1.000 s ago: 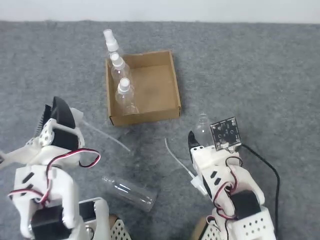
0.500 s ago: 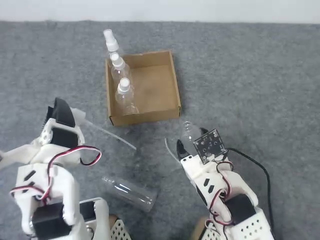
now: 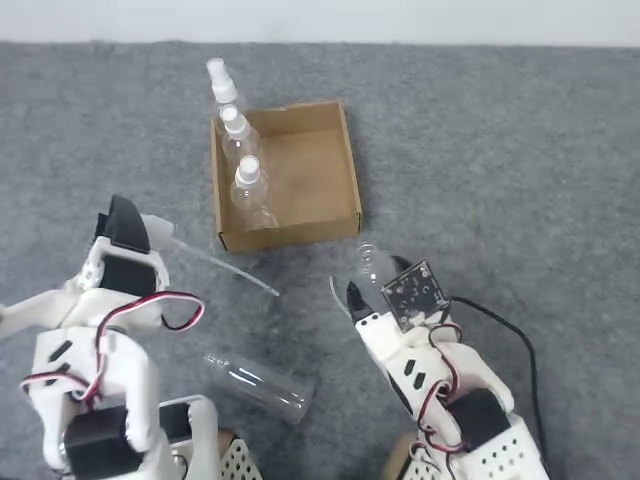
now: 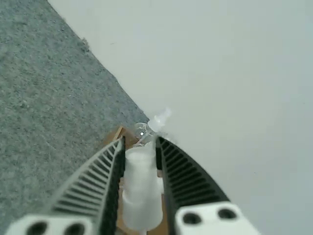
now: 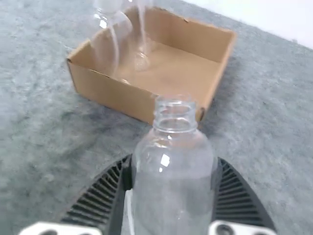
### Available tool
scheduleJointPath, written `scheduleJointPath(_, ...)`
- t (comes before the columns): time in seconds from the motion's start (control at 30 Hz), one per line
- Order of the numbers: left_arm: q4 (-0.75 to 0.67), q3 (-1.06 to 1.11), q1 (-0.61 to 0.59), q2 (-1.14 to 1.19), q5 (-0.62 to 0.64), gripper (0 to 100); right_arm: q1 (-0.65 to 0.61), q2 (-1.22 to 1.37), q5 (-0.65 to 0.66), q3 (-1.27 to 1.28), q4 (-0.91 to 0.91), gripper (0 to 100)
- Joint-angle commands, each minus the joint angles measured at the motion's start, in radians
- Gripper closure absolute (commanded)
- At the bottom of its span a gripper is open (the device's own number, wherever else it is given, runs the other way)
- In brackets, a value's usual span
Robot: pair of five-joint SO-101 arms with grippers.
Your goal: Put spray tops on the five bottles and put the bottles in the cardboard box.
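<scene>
My right gripper (image 5: pixel 172 169) is shut on a clear bottle (image 5: pixel 172 147) with an open neck, held upright just in front of the cardboard box (image 5: pixel 186 63). From above, this bottle (image 3: pixel 368 260) sits at the tip of the right gripper (image 3: pixel 366 288). My left gripper (image 4: pixel 140 143) is shut on a white spray top (image 4: pixel 142 188). Its thin tube (image 3: pixel 235 272) reaches from the left gripper (image 3: pixel 145 233) toward the middle. Three capped bottles (image 3: pixel 245 180) lie along the left side of the box (image 3: pixel 345 170). Another open bottle (image 3: pixel 258 379) lies on the carpet between the arms.
A thin loose tube (image 3: pixel 336 294) lies on the grey carpet beside the right arm, its far end hidden under the arm. The right half of the box floor (image 3: pixel 310 170) is bare cardboard. A black cable (image 3: pixel 520 350) trails by the right arm.
The right arm has swung left with the open bottle, closer to the box's front corner and the left arm's tube. The left arm shifted slightly, and its tube tip moved right.
</scene>
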Motion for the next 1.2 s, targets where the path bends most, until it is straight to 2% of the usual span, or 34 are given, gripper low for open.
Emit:
scheduleJointPath(0.0, -0.038, -0.004, 0.075, -0.009, 0.046, 99, -0.05, -0.024, 0.048, 0.038, -0.082, 82.7)
scheduleJointPath(0.2, -0.049, -0.004, 0.104, -0.009, 0.046, 99, -0.093, -0.024, 0.147, 0.074, -0.117, 82.7)
scheduleJointPath(0.47, -0.241, 0.137, 0.106, -0.009, 0.048, 99, -0.168, -0.024, 0.152, 0.091, -0.119, 82.7)
scheduleJointPath(0.73, -0.244, 0.139, 0.1, -0.011, 0.1, 99, -0.202, -0.024, 0.152, 0.104, -0.119, 82.7)
scheduleJointPath(1.17, -0.242, 0.147, 0.106, -0.011, 0.101, 99, -0.254, -0.022, 0.152, 0.123, -0.119, 82.6)
